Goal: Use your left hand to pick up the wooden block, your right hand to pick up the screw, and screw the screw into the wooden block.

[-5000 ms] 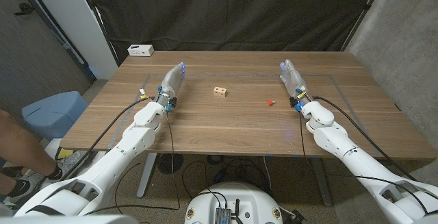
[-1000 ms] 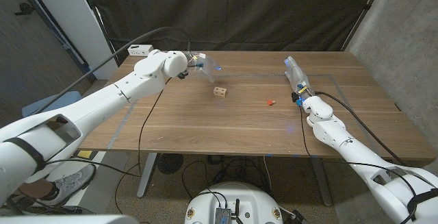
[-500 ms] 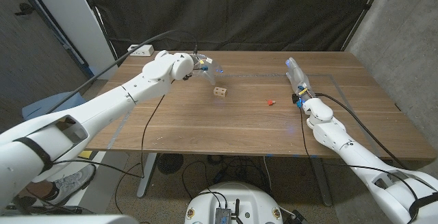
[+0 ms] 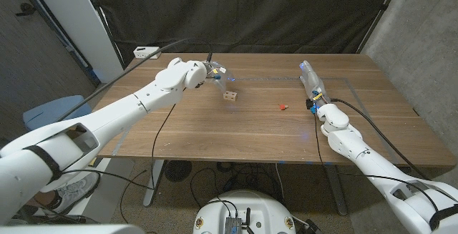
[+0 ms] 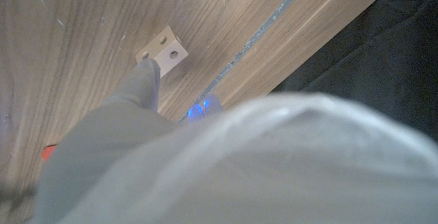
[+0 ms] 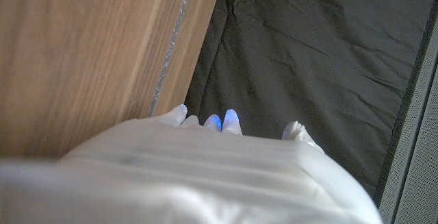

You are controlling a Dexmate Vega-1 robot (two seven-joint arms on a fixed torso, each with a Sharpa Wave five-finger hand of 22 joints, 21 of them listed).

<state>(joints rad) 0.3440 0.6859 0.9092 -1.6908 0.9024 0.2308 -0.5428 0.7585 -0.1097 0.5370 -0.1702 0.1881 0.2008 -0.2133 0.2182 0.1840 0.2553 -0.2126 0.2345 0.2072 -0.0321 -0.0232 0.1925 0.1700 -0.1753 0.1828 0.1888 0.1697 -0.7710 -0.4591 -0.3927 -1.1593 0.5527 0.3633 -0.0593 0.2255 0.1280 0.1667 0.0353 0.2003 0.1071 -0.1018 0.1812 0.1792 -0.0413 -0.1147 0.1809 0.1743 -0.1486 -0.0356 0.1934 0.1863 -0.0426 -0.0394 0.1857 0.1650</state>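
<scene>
Left hand (image 4: pixel 220 74) has edged closer over the wooden block (image 4: pixel 230 96), fingers apart, holding nothing; right hand (image 4: pixel 310 81) waits open, red screw (image 4: pixel 283 106) untouched

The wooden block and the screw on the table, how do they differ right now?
The wooden block is a pale cube with holes; the screw is far smaller and red. The block sits just under the left hand, with a finger reaching it in the left wrist view; the screw lies apart from the right hand. Both rest on the table, unheld.
</scene>
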